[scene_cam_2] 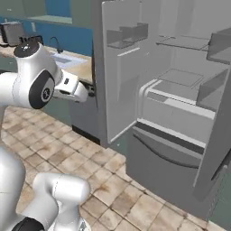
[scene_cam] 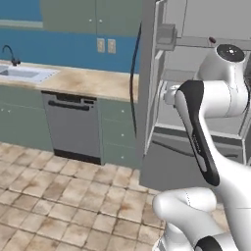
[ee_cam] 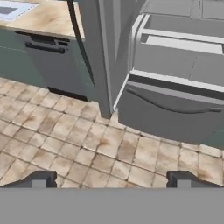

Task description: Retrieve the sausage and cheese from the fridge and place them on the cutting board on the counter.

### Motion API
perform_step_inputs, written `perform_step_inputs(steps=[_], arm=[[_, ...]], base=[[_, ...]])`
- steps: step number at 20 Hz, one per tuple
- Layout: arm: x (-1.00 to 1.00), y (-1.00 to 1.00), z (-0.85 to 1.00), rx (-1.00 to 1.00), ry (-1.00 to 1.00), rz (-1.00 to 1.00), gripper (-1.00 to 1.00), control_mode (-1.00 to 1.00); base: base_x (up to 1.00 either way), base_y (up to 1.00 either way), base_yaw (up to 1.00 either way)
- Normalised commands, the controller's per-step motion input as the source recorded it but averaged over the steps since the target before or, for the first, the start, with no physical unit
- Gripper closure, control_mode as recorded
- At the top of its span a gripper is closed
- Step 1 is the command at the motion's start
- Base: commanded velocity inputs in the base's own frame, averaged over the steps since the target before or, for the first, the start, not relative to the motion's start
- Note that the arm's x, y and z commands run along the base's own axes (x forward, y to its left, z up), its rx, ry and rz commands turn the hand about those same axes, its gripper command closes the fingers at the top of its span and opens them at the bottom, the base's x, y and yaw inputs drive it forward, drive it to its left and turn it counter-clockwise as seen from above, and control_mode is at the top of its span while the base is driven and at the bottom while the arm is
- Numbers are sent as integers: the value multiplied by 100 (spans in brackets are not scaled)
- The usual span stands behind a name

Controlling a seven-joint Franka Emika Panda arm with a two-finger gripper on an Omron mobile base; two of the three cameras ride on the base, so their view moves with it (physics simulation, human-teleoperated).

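Observation:
The grey fridge [scene_cam_2: 180, 85] stands with its doors swung open, bare grey shelves showing inside. On an upper shelf beside my arm sits a small dark red bit that looks like the sausage [scene_cam: 212, 39]. The cheese and the cutting board are out of view. The beige marbled counter [scene_cam: 83, 81] runs left of the fridge. My gripper [scene_cam_2: 90, 90] hangs at about counter height in front of the open left door, short of the shelves. In the hand view its fingertips [ee_cam: 40, 179] stand wide apart, the gripper [ee_cam: 111, 180] open and holding nothing, looking down at the floor and the fridge's lower drawer [ee_cam: 170, 116].
The open left fridge door [scene_cam: 147, 83] stands between the counter and the fridge interior. A dishwasher [scene_cam: 68, 125] sits under the counter, a sink [scene_cam: 19, 73] at its far left. A toaster [scene_cam_2: 11, 32] stands at the back. Tiled floor [scene_cam: 59, 196] lies in front.

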Motion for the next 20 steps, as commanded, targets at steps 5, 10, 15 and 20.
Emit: perform_step_inputs(steps=[5,10,15,20], arm=[[0,0,0,0,0,0,-100,100],[0,0,0,0,0,0,-100,100],[0,0,0,0,0,0,-100,100],[0,0,0,0,0,0,-100,100]], base=[[0,-45,-40],[14,-30,-41],[65,-6,-35],[73,17,-22]])
